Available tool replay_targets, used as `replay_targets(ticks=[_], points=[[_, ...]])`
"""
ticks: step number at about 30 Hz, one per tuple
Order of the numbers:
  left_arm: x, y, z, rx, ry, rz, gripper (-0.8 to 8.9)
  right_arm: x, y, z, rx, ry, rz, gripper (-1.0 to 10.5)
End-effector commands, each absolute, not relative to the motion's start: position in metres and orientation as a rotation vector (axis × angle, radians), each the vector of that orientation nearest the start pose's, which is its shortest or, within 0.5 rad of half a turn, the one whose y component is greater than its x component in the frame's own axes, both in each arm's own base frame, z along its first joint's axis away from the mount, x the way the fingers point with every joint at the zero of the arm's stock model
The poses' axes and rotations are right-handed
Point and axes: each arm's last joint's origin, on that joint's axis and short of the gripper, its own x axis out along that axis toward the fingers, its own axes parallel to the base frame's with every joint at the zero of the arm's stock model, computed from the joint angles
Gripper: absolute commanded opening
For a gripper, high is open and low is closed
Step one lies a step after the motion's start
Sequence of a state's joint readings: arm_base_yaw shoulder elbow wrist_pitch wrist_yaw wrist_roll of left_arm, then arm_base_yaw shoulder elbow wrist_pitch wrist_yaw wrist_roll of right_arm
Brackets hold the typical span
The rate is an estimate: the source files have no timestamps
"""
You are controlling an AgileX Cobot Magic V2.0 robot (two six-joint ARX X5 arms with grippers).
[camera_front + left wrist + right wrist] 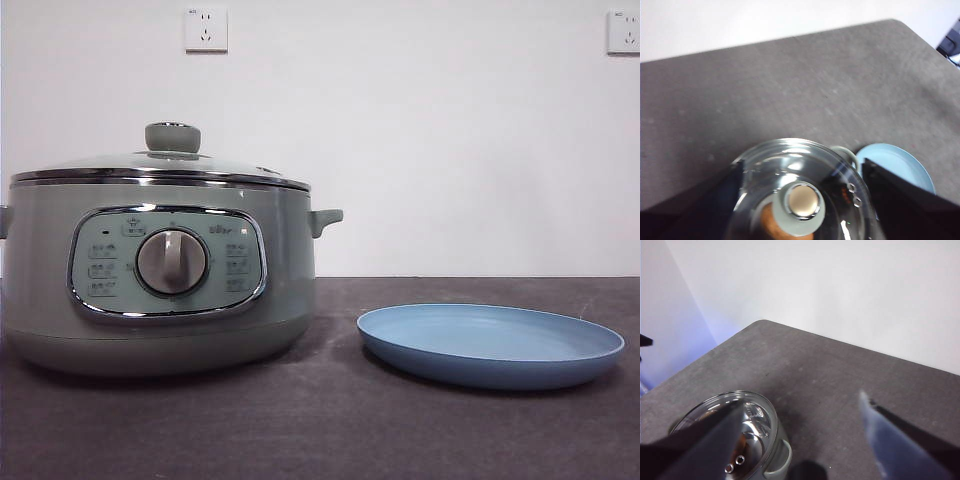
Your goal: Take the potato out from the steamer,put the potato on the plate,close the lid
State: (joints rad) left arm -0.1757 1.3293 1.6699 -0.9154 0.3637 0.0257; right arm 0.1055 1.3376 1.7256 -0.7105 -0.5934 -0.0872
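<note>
The pale green steamer (40, 290) stands at the left of the table with the glass lid (110, 166) resting on it, its green knob (172, 137) upright. Through the glass, the left wrist view shows part of the orange-brown potato (770, 226) inside. The light-blue plate (490, 345) lies bare to the steamer's right. My left gripper (801, 164) hangs open high above the lid (790, 160), its jaws either side of the knob (801, 207) and not touching it. My right gripper (800, 400) is open too, raised over the table beside the steamer (757, 415). Neither arm appears in the front view.
The dark grey table (330, 430) ends at a white wall with two sockets (205, 29). The table's rounded corner (895, 22) and its side edge show in the left wrist view. Bare tabletop (830, 385) stretches beyond the steamer.
</note>
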Motion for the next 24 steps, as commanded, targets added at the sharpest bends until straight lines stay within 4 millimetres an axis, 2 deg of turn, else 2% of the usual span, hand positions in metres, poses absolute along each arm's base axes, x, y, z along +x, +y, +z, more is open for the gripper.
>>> replay_targets(ticks=[1, 5, 11, 19, 24], points=[[0.249, -0.064, 0.439, -0.019, 0.610, -0.568, 4.36, 0.247, 0.043, 0.480, 0.006, 0.293, 0.708, 6.6], [0.261, -0.078, 0.424, 0.020, 0.698, -0.542, 4.36, 0.247, 0.043, 0.479, 0.011, 0.307, 0.708, 6.6], [0.285, -0.098, 0.387, 0.112, 0.889, -0.487, 4.36, 0.246, 0.043, 0.476, 0.017, 0.333, 0.707, 6.6], [0.313, -0.114, 0.350, 0.133, 1.027, -0.494, 4.36, 0.245, 0.043, 0.475, 0.021, 0.350, 0.707, 6.6], [0.321, -0.117, 0.337, 0.137, 1.072, -0.490, 4.36, 0.245, 0.043, 0.475, 0.022, 0.354, 0.707, 6.6]])
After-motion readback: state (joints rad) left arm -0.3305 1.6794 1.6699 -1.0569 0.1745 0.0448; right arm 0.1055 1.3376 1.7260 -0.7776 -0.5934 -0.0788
